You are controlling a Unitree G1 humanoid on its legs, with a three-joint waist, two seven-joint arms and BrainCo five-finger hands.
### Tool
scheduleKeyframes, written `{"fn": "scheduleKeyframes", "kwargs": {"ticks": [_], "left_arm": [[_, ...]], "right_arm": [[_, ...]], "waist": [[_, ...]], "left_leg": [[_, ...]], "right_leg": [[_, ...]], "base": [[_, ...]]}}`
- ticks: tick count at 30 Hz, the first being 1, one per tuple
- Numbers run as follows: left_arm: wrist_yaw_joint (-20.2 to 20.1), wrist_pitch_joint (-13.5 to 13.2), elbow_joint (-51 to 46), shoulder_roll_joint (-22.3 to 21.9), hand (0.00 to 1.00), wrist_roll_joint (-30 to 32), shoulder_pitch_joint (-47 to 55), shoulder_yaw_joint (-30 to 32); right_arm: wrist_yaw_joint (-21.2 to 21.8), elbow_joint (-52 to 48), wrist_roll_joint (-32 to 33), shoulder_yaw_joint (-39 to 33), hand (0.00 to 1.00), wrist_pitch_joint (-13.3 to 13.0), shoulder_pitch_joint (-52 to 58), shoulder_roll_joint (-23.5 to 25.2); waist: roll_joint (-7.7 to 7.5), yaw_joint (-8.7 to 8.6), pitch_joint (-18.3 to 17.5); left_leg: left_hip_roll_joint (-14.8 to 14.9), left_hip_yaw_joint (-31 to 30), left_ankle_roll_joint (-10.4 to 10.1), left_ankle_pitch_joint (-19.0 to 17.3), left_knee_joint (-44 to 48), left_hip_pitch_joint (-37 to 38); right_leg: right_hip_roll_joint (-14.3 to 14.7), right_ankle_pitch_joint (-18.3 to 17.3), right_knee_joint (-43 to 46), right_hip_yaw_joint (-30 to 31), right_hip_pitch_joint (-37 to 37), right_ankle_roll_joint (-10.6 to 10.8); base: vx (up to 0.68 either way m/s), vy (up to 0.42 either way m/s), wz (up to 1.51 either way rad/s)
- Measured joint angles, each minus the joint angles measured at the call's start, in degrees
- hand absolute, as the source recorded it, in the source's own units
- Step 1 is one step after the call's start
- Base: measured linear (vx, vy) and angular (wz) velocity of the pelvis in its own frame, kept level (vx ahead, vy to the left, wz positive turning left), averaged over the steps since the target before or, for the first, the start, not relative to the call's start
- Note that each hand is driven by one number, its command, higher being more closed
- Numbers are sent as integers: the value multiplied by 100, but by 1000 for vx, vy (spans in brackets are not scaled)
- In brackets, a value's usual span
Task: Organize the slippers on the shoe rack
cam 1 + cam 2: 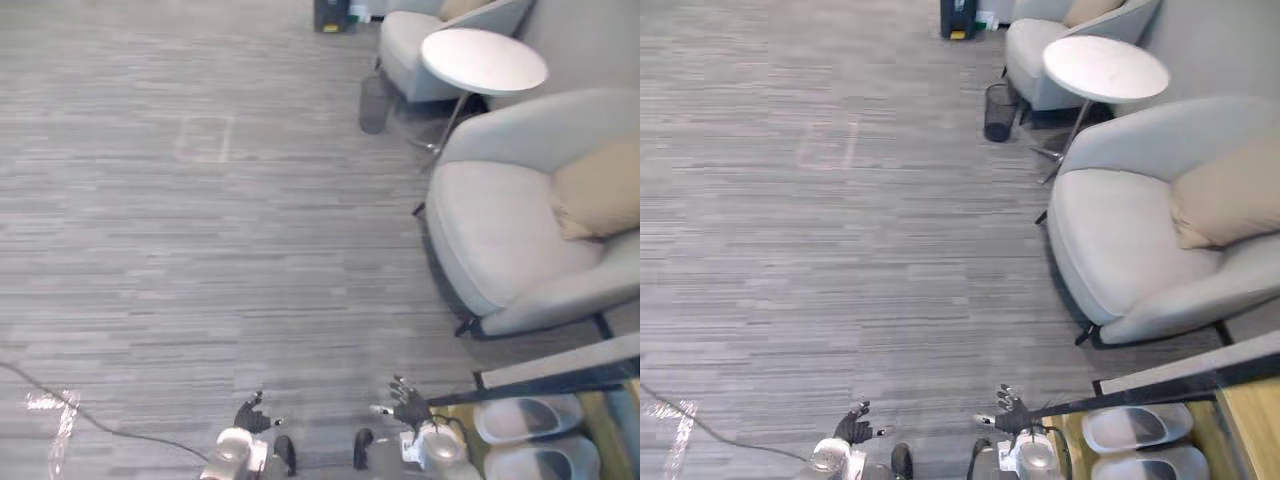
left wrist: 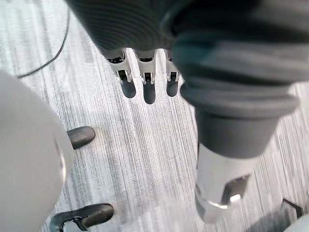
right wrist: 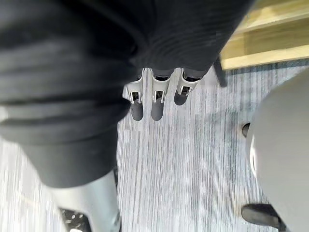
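**Both hands hanging empty beside the slipper rack**

The robot's left hand [image 1: 252,413] is hanging low over the grey striped carpet [image 1: 200,250], its fingers [image 2: 148,82] lying straight and relaxed, pointing down and gripping nothing. The right hand [image 1: 408,403] is hovering likewise, fingers [image 3: 157,96] loosely extended and empty, just beside the near end of the low shoe rack of light wood with a dark metal rail [image 1: 1250,420].

On that rack, under the rail, two pale grey soft slippers are lying side by side, the nearer one [image 1: 545,462] just beside the farther one [image 1: 528,418], both apart from the right hand.

Beyond the rack, a pale grey upholstered armchair [image 1: 500,240] is standing with a beige cushion [image 1: 600,190] leaning against its back. Farther off, a round white side table [image 1: 483,58] is standing between it and a second pale armchair [image 1: 415,45]. A dark wire-mesh waste basket [image 1: 999,112] is sitting upright on the carpet near that chair; I cannot tell what is in it.
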Motion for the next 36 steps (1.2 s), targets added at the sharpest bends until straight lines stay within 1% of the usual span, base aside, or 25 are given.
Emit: {"fn": "scheduleKeyframes", "kwargs": {"ticks": [2, 4, 5, 7, 8, 9, 11, 13, 14, 16, 17, 19, 20, 21, 22, 23, 24, 26, 27, 28, 29, 31, 32, 34, 36], "left_arm": [[-5, -59, -66, -18, 0, -12, 37, 67], [-8, -74, -190, -84, 0, -18, 40, 268], [-2, -72, -318, -188, 0, -25, 37, 480], [7, -77, -481, -290, 0, -115, 152, 689], [18, -85, -490, -265, 0, -120, 186, 704], [28, -83, -481, -230, 0, -121, 159, 703], [-4, -78, -482, -281, 0, -120, 46, 678], [-3, -83, -559, -285, 0, -119, 61, 668], [3, -99, -585, -276, 0, -124, 49, 666], [29, -93, -596, -163, 0, -167, -45, 690], [19, -83, -580, -123, 0, -195, 4, 703], [6, -77, -577, -160, 0, -265, 67, 757], [2, -79, -576, -181, 0, -300, 122, 707], [-4, -78, -553, -178, 0, -344, 181, 633], [-4, -76, -528, -182, 0, -346, 190, 608], [1, -73, -465, -175, 0, -347, 206, 576], [5, -71, -435, -168, 0, -347, 231, 579], [16, -74, -420, -117, 0, -351, 218, 590], [18, -74, -414, -98, 0, -352, 154, 596], [18, -74, -415, -94, 0, -351, 111, 599], [15, -80, -417, -87, 0, -351, 30, 595], [8, -85, -413, -38, 0, -349, 23, 580], [0, -82, -336, -92, 0, -343, 26, 581], [-13, -88, -249, -279, 0, -341, 88, 628], [-15, -79, -247, -367, 0, -338, 112, 744]], "right_arm": [[5, -1, 0, -41, 0, -2, 17, -11], [4, -15, -1, -77, 0, -5, -20, -32], [4, -64, -2, -64, 0, -9, -5, -114], [-2, -82, -1, -53, 0, -30, -20, -167], [-1, -84, -1, -57, 0, -40, -36, -156], [0, -86, -2, -34, 0, -47, -175, -135], [-16, -75, -3, -104, 0, -38, -409, -233], [-13, -71, -7, -103, 0, -36, -441, -259], [-27, -7, -15, -100, 0, -27, -426, -252], [-5, 9, -24, -77, 0, -32, -473, -128], [-4, 32, -31, -81, 0, -32, -475, -110], [-6, 202, -98, -113, 0, -33, -452, -123], [-8, 294, -191, -172, 0, -27, -375, -134], [-6, 412, -232, -245, 0, -22, -323, -116], [-5, 437, -232, -262, 0, -17, -304, -102], [12, 393, -234, -289, 0, -29, -215, -124], [7, 395, -233, -300, 0, -27, -193, -153], [-4, 392, -227, -306, 0, -38, -173, -163], [4, 383, -227, -305, 0, -51, -216, -172], [2, 382, -222, -312, 0, -58, -249, -172], [1, 364, -218, -308, 0, -72, -304, -170], [0, 323, -206, -309, 0, -83, -282, -133], [-6, 359, -202, -309, 0, -64, -281, -158], [-10, 353, -221, -330, 0, -52, -302, -208], [-8, 155, -227, -379, 0, -3, -237, -213]], "waist": [[16, 2, -8], [-7, -1, 12], [52, 10, 102], [227, 199, 182], [173, 222, 158], [153, 244, 157], [246, 199, 295], [278, 222, 312], [218, 216, 342], [93, 295, 350], [85, 325, 342], [62, 327, 330], [43, 311, 317], [38, 223, 316], [39, 169, 317], [34, 122, 314], [54, 109, 318], [113, 42, 315], [124, 2, 321], [150, -26, 333], [192, -133, 356], [82, -220, 323], [64, -228, 269], [398, -168, 197], [473, -256, 223]], "left_leg": [[46, -173, -117, -192, 523, -137], [92, 22, -400, -376, 1684, -604], [323, 466, -488, -418, 2912, -1013], [870, 1321, -668, -270, 4097, -1234], [941, 1448, -650, -169, 4374, -1326], [1064, 1746, -277, -519, 4672, -1551], [987, 1803, 35, -965, 3785, -1982], [899, 1768, 123, -77, 2057, -2093], [792, 1784, 274, 383, 1877, -2025], [606, 1738, 290, 167, 1903, -2028], [592, 1742, 333, 28, 2023, -2016], [407, 1747, 373, -228, 1889, -1689], [226, 1714, 360, -320, 1616, -1355], [59, 1625, 382, -336, 1259, -950], [13, 1564, 386, -342, 1153, -804], [-67, 1443, 371, -371, 827, -349], [-55, 1414, 415, -359, 654, -63], [51, 1298, 360, -428, 484, 336], [150, 1230, 340, -445, 369, 529], [223, 1179, 336, -448, 291, 613], [350, 1066, 301, -467, 157, 752], [273, 970, -59, -614, -125, 1098], [307, 920, -188, -700, -222, 1386], [561, 892, -250, -664, 115, 1408], [754, 784, -297, -640, 1237, 1121]], "right_leg": [[39, -2, -10, -8, 220, -4], [8, -8, -133, -62, 464, -18], [18, -8, -324, -175, 847, -21], [130, -11, -675, -295, 1398, -62], [45, -6, -809, -344, 1534, -90], [-21, -24, -994, -287, 1661, -126], [-171, -36, -1058, -177, 1661, -128], [-299, -125, -965, -218, 1696, 24], [-358, -224, -959, -247, 1812, 193], [-416, 50, -969, -175, 1766, 159], [-467, 176, -807, -93, 1737, 274], [-707, 313, 267, 116, 1438, 517], [-929, 700, 1394, 333, 1004, 815], [-1051, 1311, 2568, 633, 527, 807], [-1042, 1247, 2972, 737, 345, 810], [-933, 742, 3909, 828, -191, 641], [-825, 275, 4124, 764, -488, 312], [-483, -336, 3601, 423, -1078, -17], [-205, -425, 2861, 309, -1393, -108], [-29, -388, 2321, 285, -1528, -134], [220, -57, 1061, 296, -1680, -83], [298, 1007, -477, 457, -1692, -32], [387, 1652, -307, 674, -1635, -327], [553, 1033, 207, 653, -1672, -469], [522, 659, 462, 462, -1440, -582]], "base": [[267, 2, 72], [232, 37, 67], [202, 30, 44], [190, 20, 4], [321, 80, 4], [284, 109, 26], [314, 205, 41], [331, 214, 42], [335, 168, 44], [343, 166, 32], [339, 200, 7], [337, 217, 8], [410, 245, 22], [423, 229, 28], [445, 176, 39], [469, 107, 30], [572, 89, 31], [590, -12, 34], [499, -90, 38], [491, -138, 53], [380, -123, 69], [501, -198, 64], [543, -231, 12], [578, -251, -4], [643, -248, 34]]}}
